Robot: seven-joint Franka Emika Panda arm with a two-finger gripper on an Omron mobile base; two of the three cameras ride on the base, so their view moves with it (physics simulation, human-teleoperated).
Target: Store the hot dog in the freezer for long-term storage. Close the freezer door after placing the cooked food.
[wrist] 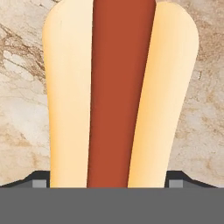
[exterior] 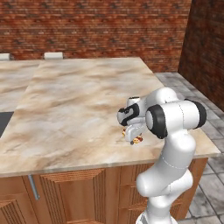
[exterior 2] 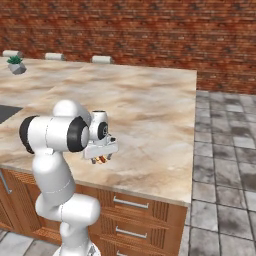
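The hot dog (wrist: 120, 96), a tan bun with a red sausage down its middle, lies on the marble counter (exterior: 78, 109) near the front right corner. My gripper (exterior: 134, 136) points down over it, with one dark fingertip on each side of the bun and a thin gap at each. In the base views only the hot dog's end (exterior 2: 102, 159) peeks out under the hand (exterior 2: 101, 150). The jaws stand open around it. The freezer and the freezer door are out of view.
The counter's front edge (exterior: 109, 164) runs just below the hand, and its right edge drops to a grey tiled floor (exterior 2: 225, 150). A small potted plant (exterior 2: 16, 64) stands at the far left, a brick wall behind. Wooden drawers (exterior 2: 130, 215) sit under the counter.
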